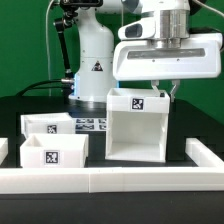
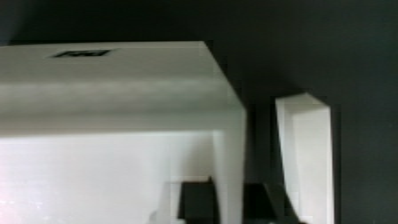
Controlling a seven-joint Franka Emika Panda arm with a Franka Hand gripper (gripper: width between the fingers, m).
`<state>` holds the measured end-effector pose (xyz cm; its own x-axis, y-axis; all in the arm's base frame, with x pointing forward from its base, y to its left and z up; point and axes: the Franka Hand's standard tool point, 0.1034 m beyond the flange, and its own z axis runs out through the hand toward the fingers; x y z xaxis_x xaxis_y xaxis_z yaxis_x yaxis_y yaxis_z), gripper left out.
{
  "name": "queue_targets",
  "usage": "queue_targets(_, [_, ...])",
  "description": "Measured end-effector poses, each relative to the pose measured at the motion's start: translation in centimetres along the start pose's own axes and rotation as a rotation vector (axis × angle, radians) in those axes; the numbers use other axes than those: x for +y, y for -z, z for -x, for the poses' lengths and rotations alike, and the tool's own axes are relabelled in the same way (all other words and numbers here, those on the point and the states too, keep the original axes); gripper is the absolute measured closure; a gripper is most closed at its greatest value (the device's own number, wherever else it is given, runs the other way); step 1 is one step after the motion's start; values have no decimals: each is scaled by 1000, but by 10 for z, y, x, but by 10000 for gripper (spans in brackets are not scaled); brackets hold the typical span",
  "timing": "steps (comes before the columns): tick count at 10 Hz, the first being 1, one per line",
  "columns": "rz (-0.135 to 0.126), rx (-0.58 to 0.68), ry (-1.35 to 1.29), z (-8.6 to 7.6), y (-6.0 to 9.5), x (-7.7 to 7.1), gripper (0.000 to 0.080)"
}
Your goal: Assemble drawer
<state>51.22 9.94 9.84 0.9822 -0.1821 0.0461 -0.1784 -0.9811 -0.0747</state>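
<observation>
White plastic everywhere: the hollow case [image 1: 136, 125] stands upright on the black table [image 1: 40, 105], open side facing front. Two small trays [image 1: 52, 140] sit just beside it on the exterior view's left, one behind the other. The gripper [image 1: 163, 89] hangs at the case's top back corner, jaws closed on the case's thin wall, holding it.

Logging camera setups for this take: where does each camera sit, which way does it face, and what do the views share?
Exterior view: off the arm, low at the table's edge, facing the case, two trays and marker board; arm base and gripper show.
Wrist view: on the wrist, looking down the case's top; both fingers show.
Shared: the case.
</observation>
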Motion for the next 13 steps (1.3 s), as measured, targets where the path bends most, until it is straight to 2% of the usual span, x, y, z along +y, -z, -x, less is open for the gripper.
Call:
queue_targets(4, [-21,34,-23,-34,-2,-7,762])
queue_targets(6, [-30,63,-23,-44,-2,-9,761])
queue_targets(10, [-33,69,-30,-45,-1,-10,761])
queue_targets(13, [-56,63,-297,-43,-1,-14,760])
